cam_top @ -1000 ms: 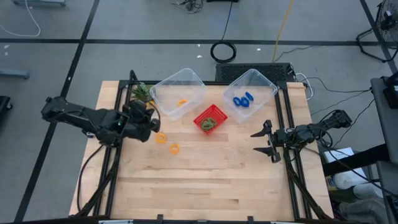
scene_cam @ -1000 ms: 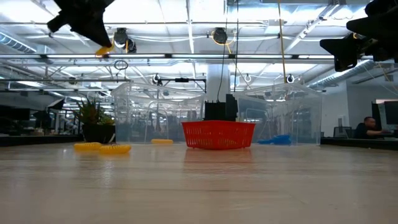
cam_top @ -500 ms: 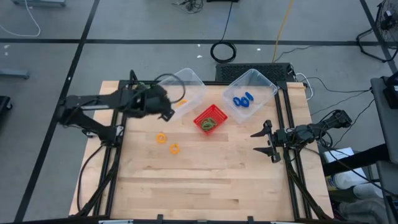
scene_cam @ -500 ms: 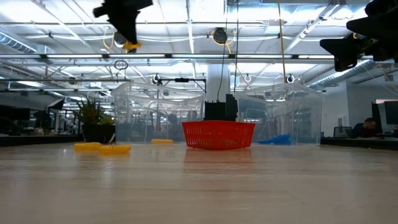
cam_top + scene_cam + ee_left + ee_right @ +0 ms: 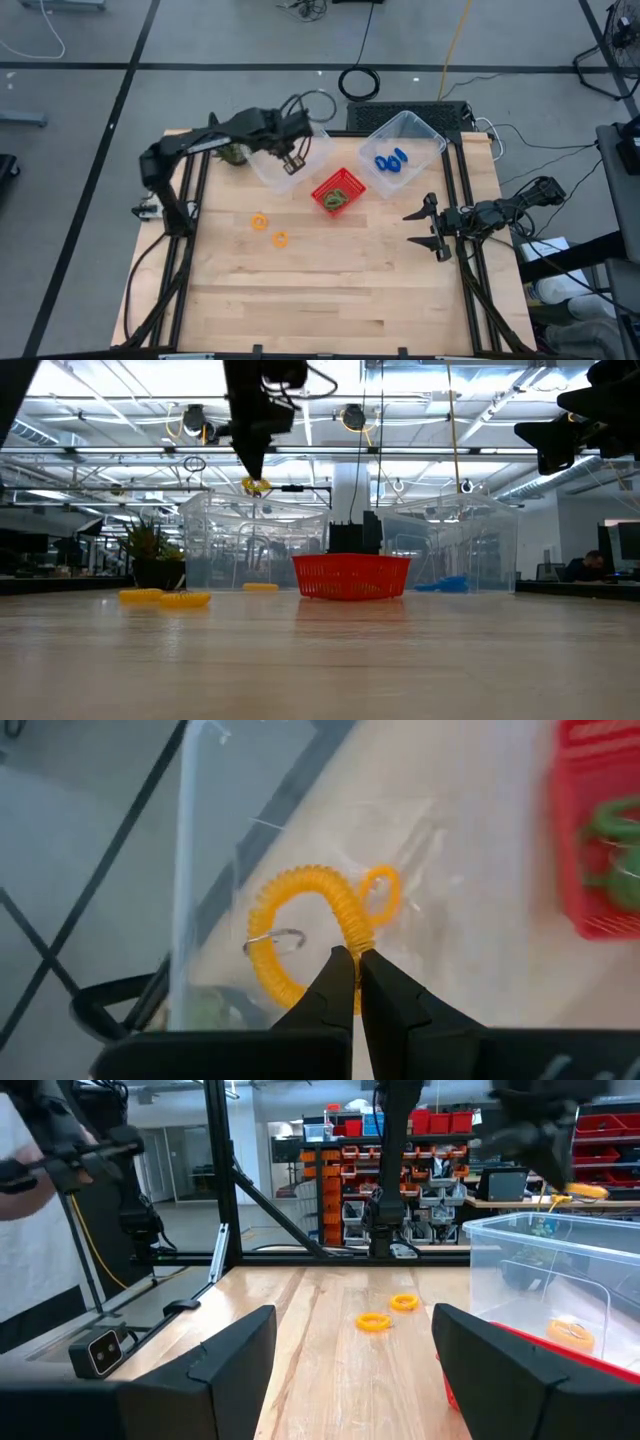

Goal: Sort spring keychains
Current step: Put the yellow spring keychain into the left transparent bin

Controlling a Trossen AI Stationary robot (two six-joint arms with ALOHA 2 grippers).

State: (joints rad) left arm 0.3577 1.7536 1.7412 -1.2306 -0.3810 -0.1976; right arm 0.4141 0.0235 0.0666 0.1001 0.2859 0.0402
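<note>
Left gripper [image 5: 291,162]: positioned above the clear plastic bin [image 5: 315,127] at the table's far left-centre. Its two dark fingers [image 5: 335,982] are pinched together on a yellow coiled spring keychain [image 5: 300,925], which hangs from the fingertips with its small metal ring to one side. In the low view the same keychain [image 5: 255,485] dangles clear of the table, above the bin's rim.

Directly beyond the fingertips, on the bin floor, lies a second, smaller orange coiled keychain [image 5: 380,890].

Two further yellow coiled keychains [image 5: 260,221] and [image 5: 280,239] lie on the wooden table [image 5: 330,290], near each other and well apart from the left fingers, on the near side of the bin.

A red mesh basket [image 5: 322,190] beside the bin holds green coiled keychains [image 5: 342,195]. A second clear plastic bin [image 5: 428,135] farther right holds blue coiled keychains [image 5: 390,160].

Right gripper [image 5: 432,228]: waiting at the table's right edge, fingers [image 5: 235,1345] spread wide with nothing between them.

A small green leafy plant [image 5: 232,152] stands behind the left arm.
</note>
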